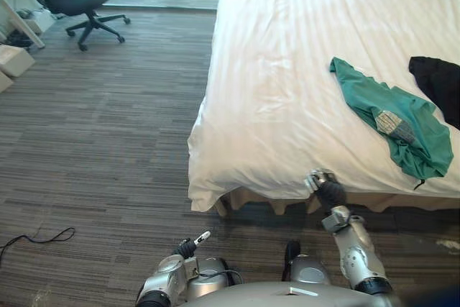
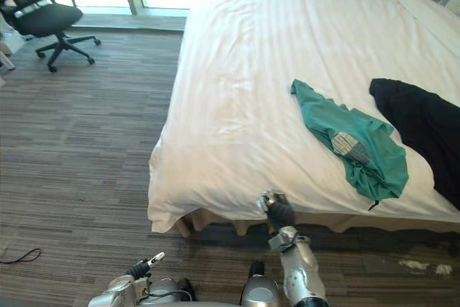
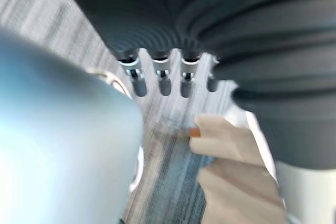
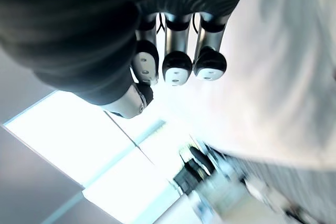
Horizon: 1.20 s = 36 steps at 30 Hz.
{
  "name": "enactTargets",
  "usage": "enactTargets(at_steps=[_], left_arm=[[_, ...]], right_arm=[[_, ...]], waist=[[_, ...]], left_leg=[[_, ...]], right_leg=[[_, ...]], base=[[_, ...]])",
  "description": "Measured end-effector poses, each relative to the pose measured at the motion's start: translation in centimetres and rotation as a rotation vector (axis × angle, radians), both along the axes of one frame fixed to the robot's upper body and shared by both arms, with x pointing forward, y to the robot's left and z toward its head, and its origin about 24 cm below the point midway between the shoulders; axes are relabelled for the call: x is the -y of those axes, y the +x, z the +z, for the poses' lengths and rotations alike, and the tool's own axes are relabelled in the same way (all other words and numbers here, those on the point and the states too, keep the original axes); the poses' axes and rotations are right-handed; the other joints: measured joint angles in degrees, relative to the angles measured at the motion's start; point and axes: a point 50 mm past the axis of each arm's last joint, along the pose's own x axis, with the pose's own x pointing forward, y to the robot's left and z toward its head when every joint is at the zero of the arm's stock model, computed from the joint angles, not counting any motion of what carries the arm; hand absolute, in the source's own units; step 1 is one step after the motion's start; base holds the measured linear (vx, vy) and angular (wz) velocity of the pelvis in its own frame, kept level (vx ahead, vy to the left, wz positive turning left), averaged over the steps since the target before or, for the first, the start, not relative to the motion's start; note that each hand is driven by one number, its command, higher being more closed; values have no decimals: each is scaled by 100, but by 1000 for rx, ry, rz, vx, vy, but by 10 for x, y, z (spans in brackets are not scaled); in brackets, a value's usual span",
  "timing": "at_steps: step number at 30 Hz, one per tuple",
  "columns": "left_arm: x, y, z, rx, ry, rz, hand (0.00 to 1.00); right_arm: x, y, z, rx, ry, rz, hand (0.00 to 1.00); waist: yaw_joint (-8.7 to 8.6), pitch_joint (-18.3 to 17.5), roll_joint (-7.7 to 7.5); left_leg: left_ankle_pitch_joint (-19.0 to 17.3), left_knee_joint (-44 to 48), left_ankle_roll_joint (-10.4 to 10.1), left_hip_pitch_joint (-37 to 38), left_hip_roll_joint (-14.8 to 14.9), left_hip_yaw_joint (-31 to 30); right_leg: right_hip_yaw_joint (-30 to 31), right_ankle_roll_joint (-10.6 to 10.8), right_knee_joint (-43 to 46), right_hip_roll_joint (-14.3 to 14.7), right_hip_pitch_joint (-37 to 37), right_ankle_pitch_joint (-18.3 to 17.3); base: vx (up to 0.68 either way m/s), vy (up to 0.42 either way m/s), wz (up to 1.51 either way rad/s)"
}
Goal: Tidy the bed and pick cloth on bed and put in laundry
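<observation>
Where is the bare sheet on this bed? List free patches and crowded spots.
Free: the left half of the bed, from its left edge to the green cloth, and the far end beyond both cloths. Crowded: the right side, where green cloth and black cloth lie close. The right hand sits at the near edge.

Centre: bed sheet (image 1: 287, 70), white cloth, fine stripes, smooth, matt. Right: green cloth (image 1: 392, 116), soft, crumpled, matt. Right edge: black cloth (image 1: 438, 80), matt. Left: floor (image 1: 100, 127), rough striped carpet. Bottom: right hand (image 1: 325, 185), glossy silver metal, ribbed dark cover.
</observation>
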Motion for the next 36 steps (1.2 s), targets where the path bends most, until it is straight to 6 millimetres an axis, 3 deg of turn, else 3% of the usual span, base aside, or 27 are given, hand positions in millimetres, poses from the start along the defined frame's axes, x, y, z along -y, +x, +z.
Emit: enactTargets(at_steps=[2, 4, 5, 6, 7, 9, 10, 13, 22, 27, 32, 34, 35, 36], left_arm=[[3, 6, 2, 13, -2, -21, 0], [4, 38, 13, 94, -12, -14, 0], [6, 47, 17, 120, -15, -12, 0], [13, 66, 25, 169, -33, -20, 0], [15, 84, 33, 210, -34, -33, 0], [26, 113, 49, 301, -63, -38, 0], [29, 120, 52, 327, -69, -32, 0], [36, 139, 66, 407, -113, 20, 0], [72, 164, 92, 535, -274, 169, 0], [82, 168, 98, 540, -302, 218, 0], [81, 177, 109, 574, -302, 240, 0], [72, 183, 116, 586, -292, 266, 0], [70, 184, 117, 587, -292, 270, 0], [67, 186, 119, 589, -286, 266, 0]], right_arm=[[-20, 17, 14, 42, 22, 79, 100], [-52, 69, 68, 202, 59, 169, 100], [-58, 81, 85, 245, 68, 177, 100], [-67, 102, 117, 323, 78, 184, 100], [-70, 119, 143, 371, 85, 171, 100], [-72, 138, 175, 418, 79, 159, 100], [-74, 142, 186, 431, 88, 155, 100], [-78, 144, 203, 462, 106, 160, 100], [-82, 135, 252, 573, 189, 65, 100], [-56, 136, 266, 607, 290, -82, 100], [-2, 134, 262, 626, 450, -275, 100], [29, 131, 252, 627, 521, -366, 100], [35, 130, 250, 629, 525, -381, 100], [55, 127, 238, 621, 546, -438, 100]], waist=[[57, 87, 24], [71, 453, 64], [88, 507, 77], [143, 591, 160], [230, 688, 145], [372, 1032, 246], [420, 1135, 267], [437, 1281, 281], [349, 1324, 310], [189, 1377, 341], [149, 1391, 314], [-8, 1407, 283], [-12, 1408, 272], [-12, 1412, 241]], left_leg=[[-11, 69, 25, -122, -19, -42], [-99, 361, 64, -769, -15, -152], [-90, 373, 60, -1025, -23, -197], [-2, 389, 67, -1562, 35, -225], [109, 438, 56, -2032, -4, -266], [335, 513, 73, -2424, 19, -382], [428, 565, 179, -2638, 32, -400], [522, 732, 303, -3089, 65, -463], [380, 1275, 288, -3895, 256, -412], [337, 1344, 260, -4161, 398, -328], [235, 1579, 246, -4167, 603, -190], [103, 1750, 248, -4160, 711, -150], [73, 1789, 247, -4147, 742, -135], [-20, 1881, 250, -4065, 805, -61]], right_leg=[[-5, 25, 0, -34, -46, 6], [-6, 12, 23, -62, -579, -7], [-4, 14, 6, -55, -783, -68], [5, -94, 414, -28, -1369, -41], [7, -180, 759, -40, -1738, -167], [-26, -249, 736, 4, -2049, -126], [-30, -263, 852, 6, -2282, -110], [-54, -290, 1117, -23, -2750, -121], [-23, -427, 2036, -144, -3770, -565], [16, -456, 2105, -84, -4103, -594], [149, -524, 2050, 81, -4112, -518], [202, -500, 2003, 173, -4045, -468], [228, -488, 1996, 197, -4031, -453], [315, -483, 1993, 244, -3969, -448]], base=[[-97, 12, 11], [-263, 33, 14], [-266, 28, 24], [-174, 11, 44], [-129, -14, 49], [-73, -35, 32], [-45, -36, 16], [34, -21, 15], [-12, -29, -1], [-48, -47, -11], [36, -11, -23], [71, 31, -24], [82, 40, -37], [73, 41, -37]])
